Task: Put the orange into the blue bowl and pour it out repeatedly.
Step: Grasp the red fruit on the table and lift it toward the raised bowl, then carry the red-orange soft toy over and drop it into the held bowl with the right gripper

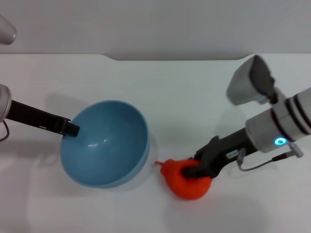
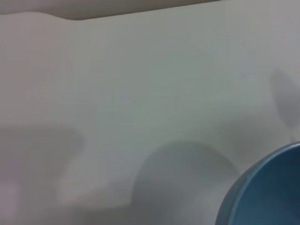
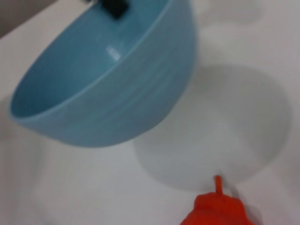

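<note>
The orange is clasped on the table by the right gripper, just beside the blue bowl, which is held tilted by its far rim in the left gripper, mouth toward the fruit.

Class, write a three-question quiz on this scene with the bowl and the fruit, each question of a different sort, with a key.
1. True or false: the orange lies inside the blue bowl.
2. Which hand grips the rim of the blue bowl? A) left hand B) right hand C) neither
3. Fill in: the right hand is closed on the ____.

Key
1. False. The orange sits on the white table beside the bowl, which is empty and tilted off the table.
2. A.
3. orange.
</note>
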Robot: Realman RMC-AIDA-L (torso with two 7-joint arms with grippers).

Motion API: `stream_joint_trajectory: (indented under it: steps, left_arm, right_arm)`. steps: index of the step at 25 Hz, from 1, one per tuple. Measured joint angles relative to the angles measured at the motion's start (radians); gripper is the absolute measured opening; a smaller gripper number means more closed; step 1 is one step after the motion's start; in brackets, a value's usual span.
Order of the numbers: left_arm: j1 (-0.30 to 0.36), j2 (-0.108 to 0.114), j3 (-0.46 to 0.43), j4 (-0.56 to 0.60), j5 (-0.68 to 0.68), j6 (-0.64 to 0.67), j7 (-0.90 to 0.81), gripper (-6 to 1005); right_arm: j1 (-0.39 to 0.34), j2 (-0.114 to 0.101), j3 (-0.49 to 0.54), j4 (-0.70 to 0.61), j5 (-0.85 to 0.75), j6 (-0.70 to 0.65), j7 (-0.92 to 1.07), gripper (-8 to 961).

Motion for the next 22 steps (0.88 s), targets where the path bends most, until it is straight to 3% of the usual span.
stream_joint_trajectory:
  steps: [3,7,13,18,22]
  left_arm:
    - [-0.008,0.0,0.013,-0.007,0.0,-0.007,0.0,-2]
    - [-0.041,0.001,0.035,-0.051,0.002,-0.01,0.001,-2]
    - [-0.123,-0.001,0.15,-0.15,0.012,-0.042,-0.004,-1]
    - [-0.198,-0.01,0.26,-0.208,0.008,-0.085,-0.025,-1]
    - [-0.244,-0.012,0.354,-0.233,0.006,-0.131,-0.062,-2]
  right_arm:
    - [-0.055,-0.002,0.087,-0.069,-0.001,-0.028,0.004,223]
    - [-0.096,-0.004,0.157,-0.156,-0.001,-0.079,-0.001,194]
    - [-0.185,0.004,0.269,-0.445,0.041,-0.187,0.001,151]
    - [-0.189,0.004,0.295,-0.543,0.146,-0.268,-0.006,108]
    - [-0.175,0.004,0.249,-0.57,0.186,-0.313,-0.049,73]
